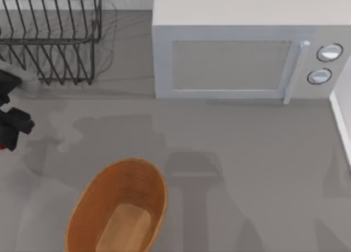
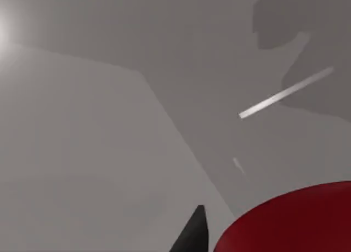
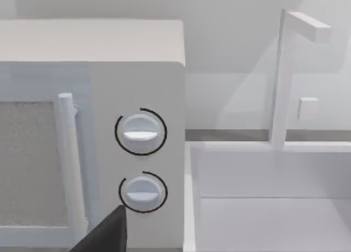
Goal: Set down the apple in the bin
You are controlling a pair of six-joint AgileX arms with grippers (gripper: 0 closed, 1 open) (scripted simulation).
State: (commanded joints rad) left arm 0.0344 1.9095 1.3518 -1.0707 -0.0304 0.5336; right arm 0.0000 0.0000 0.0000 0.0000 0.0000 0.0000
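Three views, taken in turn. From above, the left gripper (image 1: 6,132) sits at the table's nine o'clock edge, half cut off by the frame, with a sliver of red, the apple (image 1: 1,147), just showing beneath its dark fingers. The bin (image 1: 122,208) lies at about seven o'clock on the table, its tan floor bare and its lower end cut off by the frame. A black wire dish rack (image 1: 52,35) stands at eleven o'clock and a white microwave (image 1: 241,49) runs from twelve to two.

The left wrist view has the apple (image 2: 290,219) large and close, hard against one dark fingertip (image 2: 192,235); the second finger is out of sight, but the fruit riding off the table at the wrist suggests the gripper is grasping it. Beyond it lie bare grey surfaces and shadow, and what they belong to is hard to make out.

The right wrist view faces the microwave's two dials (image 3: 140,132) and door handle (image 3: 68,164), with a white sink (image 3: 263,208) and tap (image 3: 285,76) beside them. One dark corner of the right gripper (image 3: 107,233) pokes in; whether it is spread or closed I cannot tell, and that arm looks idle.

The step in hand, as I judge it, is the carry toward five o'clock from the gripper. Done well, the apple clears the raised wicker rim, comes over the tan floor, and is lowered close before letting go, so it does not bounce out.
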